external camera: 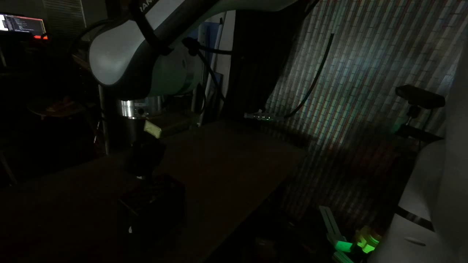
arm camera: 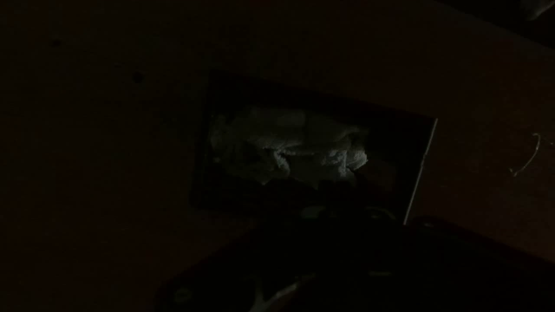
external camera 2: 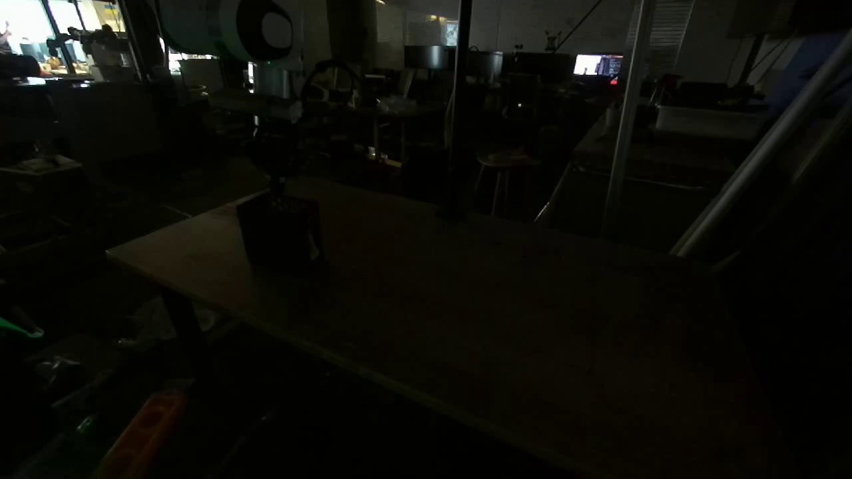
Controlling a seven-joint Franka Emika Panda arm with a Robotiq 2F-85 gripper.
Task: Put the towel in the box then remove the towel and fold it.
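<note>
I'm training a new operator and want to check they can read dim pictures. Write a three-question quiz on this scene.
1. Multiple choice. Relative to the box, the towel is: A) beside it; B) underneath it; C) inside it.
2. True or false: in both exterior views, the gripper is right by the top of the box.
3. Fill in the blank: in the wrist view, the towel looks ____ rather than neatly folded.

Key: 1. C. 2. True. 3. Crumpled.
</note>
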